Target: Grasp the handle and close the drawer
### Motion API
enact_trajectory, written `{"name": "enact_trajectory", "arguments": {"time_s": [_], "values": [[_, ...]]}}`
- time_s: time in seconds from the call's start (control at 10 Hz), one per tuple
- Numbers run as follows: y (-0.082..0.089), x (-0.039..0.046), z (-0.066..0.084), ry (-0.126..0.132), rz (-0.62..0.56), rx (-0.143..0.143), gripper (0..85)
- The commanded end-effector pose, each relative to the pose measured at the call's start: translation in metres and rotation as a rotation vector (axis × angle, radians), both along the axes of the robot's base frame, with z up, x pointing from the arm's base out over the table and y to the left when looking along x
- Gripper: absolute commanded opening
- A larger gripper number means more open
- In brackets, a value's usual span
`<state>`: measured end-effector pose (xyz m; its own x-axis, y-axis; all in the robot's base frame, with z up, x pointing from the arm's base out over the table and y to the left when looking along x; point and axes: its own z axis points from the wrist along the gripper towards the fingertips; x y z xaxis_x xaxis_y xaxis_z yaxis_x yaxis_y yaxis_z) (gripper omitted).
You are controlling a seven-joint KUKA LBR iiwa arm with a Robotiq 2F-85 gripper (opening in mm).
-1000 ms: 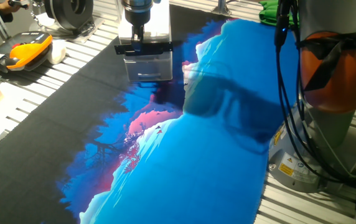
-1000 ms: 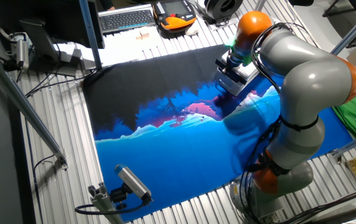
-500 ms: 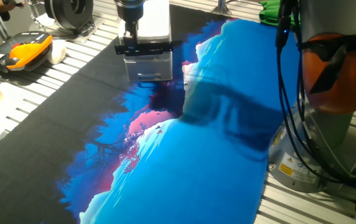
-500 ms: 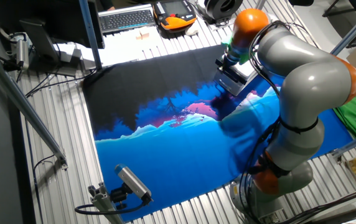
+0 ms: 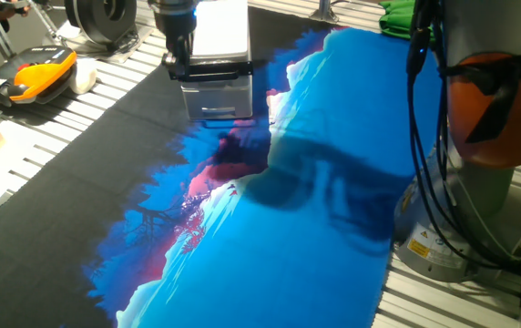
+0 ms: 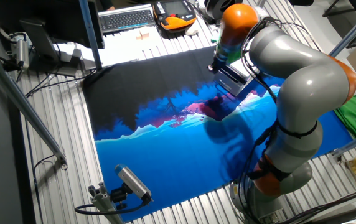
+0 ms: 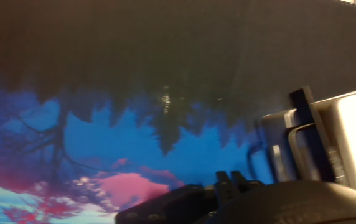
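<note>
The small white cabinet (image 5: 221, 27) stands at the far end of the mat, and the drawer (image 5: 217, 98) sticks out of its front toward me. The black handle (image 5: 217, 66) runs across it. My gripper (image 5: 177, 62) hangs just left of the handle's left end, off the bar, and its fingers look closed with nothing between them. In the other fixed view the gripper (image 6: 214, 67) is just left of the cabinet (image 6: 233, 82). In the hand view the fingertips (image 7: 234, 182) are at the bottom edge, with the handle (image 7: 305, 121), drawer (image 7: 277, 152) and cabinet (image 7: 355, 143) off to the right.
A black, blue and pink printed mat (image 5: 288, 210) covers the table. An orange-black device (image 5: 37, 73) lies at the far left, and a keyboard (image 6: 125, 18) lies beyond the mat. My arm's base (image 5: 479, 182) with cables stands at the right. A green cloth (image 6: 352, 118) lies by it.
My gripper has moved left, from over the middle of the handle to beside its left end. The drawer and cabinet have not visibly moved.
</note>
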<state>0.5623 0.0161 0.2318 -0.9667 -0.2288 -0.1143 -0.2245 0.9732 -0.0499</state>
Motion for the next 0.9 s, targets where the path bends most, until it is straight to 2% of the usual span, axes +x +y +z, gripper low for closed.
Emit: {"name": "enact_trajectory", "arguments": {"time_s": [0.0,0.3,0.4,0.5,0.6,0.8], "values": [[0.014,-0.0042,-0.002,-0.006,-0.023,0.005,0.0],[0.024,-0.0154,-0.001,-0.008,-0.082,0.032,0.0],[0.027,-0.0216,0.001,-0.001,-0.099,0.035,0.0],[0.03,-0.0296,-0.001,-0.003,-0.121,0.051,0.0],[0.034,-0.0375,-0.003,-0.011,-0.14,0.054,0.0],[0.038,-0.045,-0.007,-0.012,-0.161,0.063,0.0]]}}
